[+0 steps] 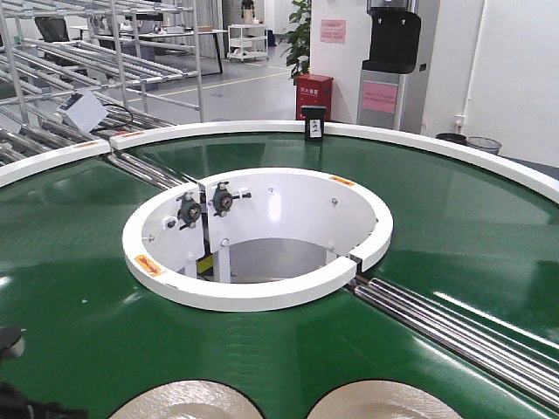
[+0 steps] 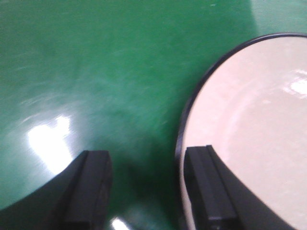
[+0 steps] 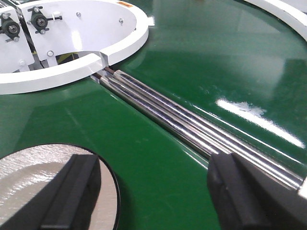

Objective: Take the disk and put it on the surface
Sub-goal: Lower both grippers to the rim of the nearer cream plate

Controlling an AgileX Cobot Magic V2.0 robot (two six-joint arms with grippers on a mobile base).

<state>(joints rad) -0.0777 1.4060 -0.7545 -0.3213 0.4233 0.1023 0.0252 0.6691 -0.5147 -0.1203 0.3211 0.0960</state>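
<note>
Two beige disks with thin black rims lie on the green belt at the bottom edge of the front view, a left disk and a right disk. In the left wrist view a disk fills the right side. My left gripper is open low over the belt, its right finger over the disk's rim and its left finger over bare belt. In the right wrist view a disk lies at the lower left. My right gripper is open, its left finger over that disk's edge. The black surface is out of view.
The green conveyor belt curves around a white ring housing with an open middle. Shiny steel rollers cross the belt beside my right gripper's right finger. A white outer rim bounds the belt; racks and a red box stand beyond.
</note>
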